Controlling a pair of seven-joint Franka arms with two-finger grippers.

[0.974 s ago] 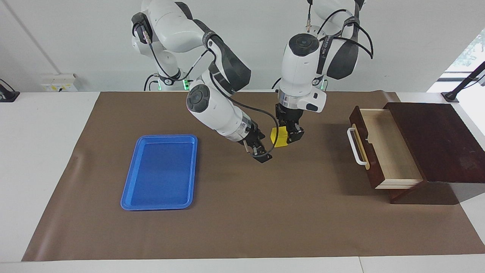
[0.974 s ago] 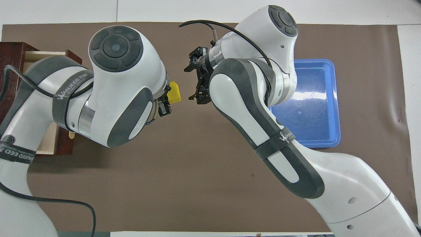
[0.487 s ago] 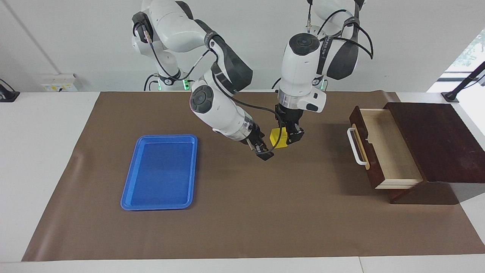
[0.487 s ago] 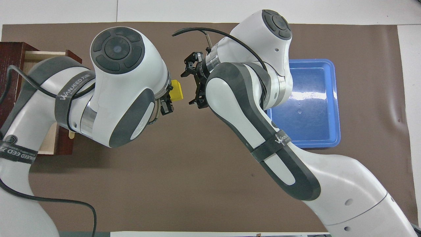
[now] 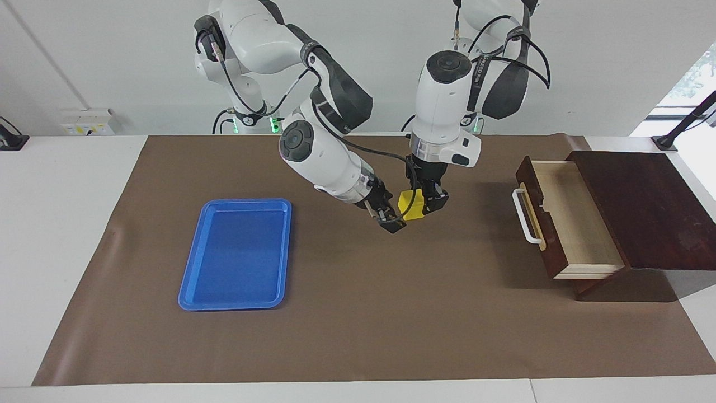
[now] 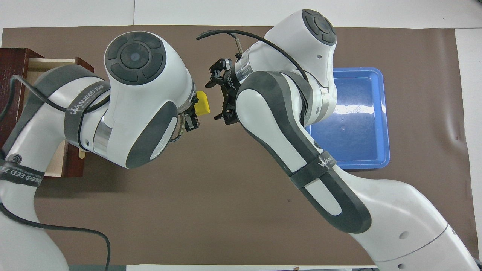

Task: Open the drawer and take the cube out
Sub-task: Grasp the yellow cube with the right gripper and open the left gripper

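Clamping cube (image 5: 413, 204), left end effector (image 5: 420, 206); right end effector (image 5: 390, 220) spread just beside.

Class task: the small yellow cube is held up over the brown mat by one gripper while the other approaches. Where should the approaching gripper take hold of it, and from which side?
The left gripper holds the small bright-yellow cube from above. The open right gripper should probably come in level from the flat blue plastic tray's end and close on the cube's lower part across two free parallel faces, since those flat faces suit two fingers.
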